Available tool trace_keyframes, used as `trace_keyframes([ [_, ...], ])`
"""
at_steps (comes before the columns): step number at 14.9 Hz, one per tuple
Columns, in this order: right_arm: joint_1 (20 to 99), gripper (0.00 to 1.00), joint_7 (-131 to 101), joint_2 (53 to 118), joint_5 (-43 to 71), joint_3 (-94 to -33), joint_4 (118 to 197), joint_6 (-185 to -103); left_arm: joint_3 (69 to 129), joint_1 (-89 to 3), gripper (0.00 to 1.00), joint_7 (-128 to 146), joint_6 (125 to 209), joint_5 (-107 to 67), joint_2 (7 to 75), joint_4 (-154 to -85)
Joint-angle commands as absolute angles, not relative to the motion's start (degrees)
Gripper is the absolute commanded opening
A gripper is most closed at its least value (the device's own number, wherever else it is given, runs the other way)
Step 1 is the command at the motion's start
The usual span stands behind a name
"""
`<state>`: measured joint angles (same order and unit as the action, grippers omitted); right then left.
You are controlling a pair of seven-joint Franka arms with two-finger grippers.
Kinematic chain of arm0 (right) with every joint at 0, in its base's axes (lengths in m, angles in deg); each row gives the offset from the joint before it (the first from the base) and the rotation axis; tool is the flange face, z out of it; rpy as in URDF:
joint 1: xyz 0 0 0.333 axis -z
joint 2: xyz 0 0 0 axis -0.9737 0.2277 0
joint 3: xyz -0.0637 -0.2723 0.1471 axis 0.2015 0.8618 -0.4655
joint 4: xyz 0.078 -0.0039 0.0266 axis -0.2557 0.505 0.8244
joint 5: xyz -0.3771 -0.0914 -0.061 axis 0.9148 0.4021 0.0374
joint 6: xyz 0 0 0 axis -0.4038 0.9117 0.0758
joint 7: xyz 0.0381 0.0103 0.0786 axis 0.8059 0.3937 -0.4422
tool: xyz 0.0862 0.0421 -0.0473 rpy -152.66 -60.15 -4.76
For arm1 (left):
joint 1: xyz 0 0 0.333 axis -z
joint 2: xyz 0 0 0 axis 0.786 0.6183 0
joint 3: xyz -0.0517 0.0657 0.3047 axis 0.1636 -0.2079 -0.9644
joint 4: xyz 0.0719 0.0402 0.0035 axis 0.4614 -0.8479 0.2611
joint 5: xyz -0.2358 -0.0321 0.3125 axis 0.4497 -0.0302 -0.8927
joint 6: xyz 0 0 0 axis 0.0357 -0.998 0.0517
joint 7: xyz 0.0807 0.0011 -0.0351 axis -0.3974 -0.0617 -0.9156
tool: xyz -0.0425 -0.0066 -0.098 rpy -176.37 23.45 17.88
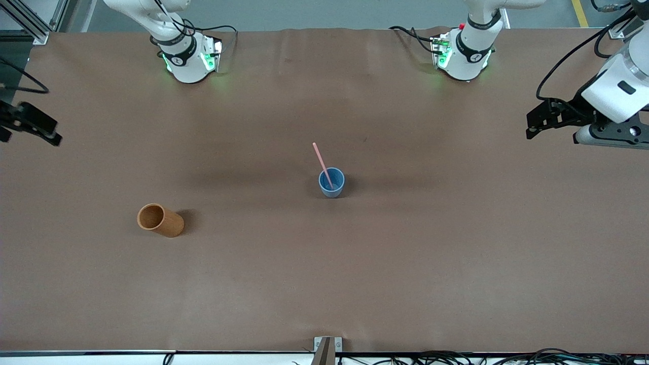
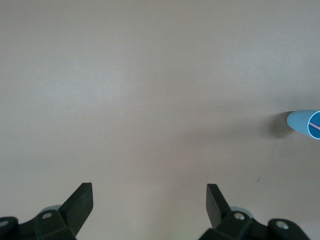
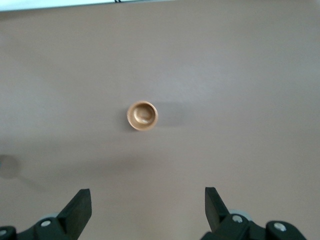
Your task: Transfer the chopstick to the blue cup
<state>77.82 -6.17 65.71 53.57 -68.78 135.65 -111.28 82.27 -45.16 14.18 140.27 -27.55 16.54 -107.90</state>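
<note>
the blue cup (image 1: 331,183) stands upright near the middle of the table (image 1: 456,263). the chopstick (image 1: 322,163) stands in it, tilted, its upper end leaning toward the robots' bases. the orange cup (image 1: 160,220) stands toward the right arm's end, nearer the camera than the blue cup. the left gripper (image 1: 532,126) and the right gripper (image 1: 35,129) hang above the table's ends, well apart from both cups.

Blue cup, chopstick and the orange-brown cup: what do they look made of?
Blue cup: probably plastic, with a smooth, even matte colour and a lighter rim. Chopstick, standing in it: likely plastic, uniformly pale pink with no visible grain. Orange-brown cup: smooth, with a slightly glossy inside in the right wrist view; plastic or glazed ceramic, hard to tell.
</note>
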Motion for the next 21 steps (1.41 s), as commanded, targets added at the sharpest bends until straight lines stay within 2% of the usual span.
trace_keyframes([
  [1, 77.28, 1.00, -7.28, 60.69, 52.38, -67.69, 142.32, -111.79, 82.37, -45.39, 1.00, 14.64, 140.26, -27.41, 17.45, -106.49],
  [21, 76.75, 1.00, -12.82, 60.50, 48.95, -65.05, 143.30, -110.83, 82.37, -45.39, 1.00, 14.64, 140.26, -27.23, 17.45, -106.40],
])
